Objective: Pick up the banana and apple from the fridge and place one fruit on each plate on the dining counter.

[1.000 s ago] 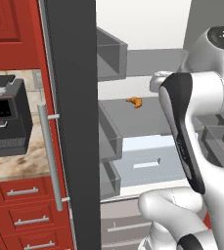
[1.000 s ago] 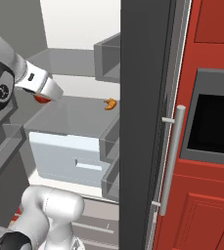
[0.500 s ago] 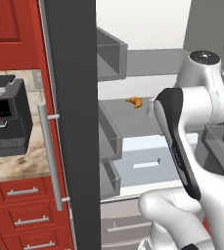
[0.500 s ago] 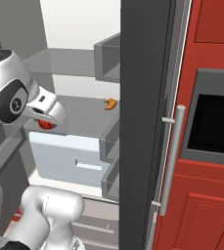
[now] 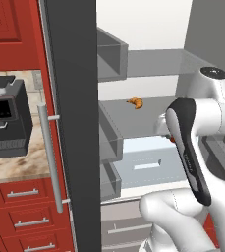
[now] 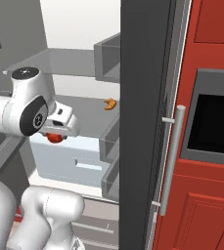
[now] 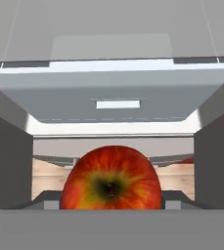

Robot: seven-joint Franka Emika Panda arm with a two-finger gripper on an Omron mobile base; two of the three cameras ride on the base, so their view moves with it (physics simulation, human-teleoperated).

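Note:
The fridge (image 5: 70, 98) stands open, its dark doors (image 6: 143, 97) swung out on both sides. My gripper (image 6: 56, 135) is shut on the apple (image 6: 54, 138), a glossy red fruit held in front of the white drawer (image 6: 74, 158). From the left base, a sliver of the apple (image 5: 172, 140) peeks out behind my arm. The hand view has the apple (image 7: 111, 181) close up at the bottom, with the white drawer (image 7: 116, 95) beyond it. The banana, the plates and the dining counter are out of view.
An orange-brown lumpy item (image 5: 135, 102) lies on the middle shelf (image 6: 110, 103). Grey door bins (image 5: 111, 61) jut in from the left door. A black coffee machine (image 5: 6, 118) sits on the side counter. A wall oven (image 6: 213, 122) is set in red cabinets.
My hand has come down with the apple from shelf height to in front of the white drawer, with the elbow folding lower. The lumpy item has stayed put.

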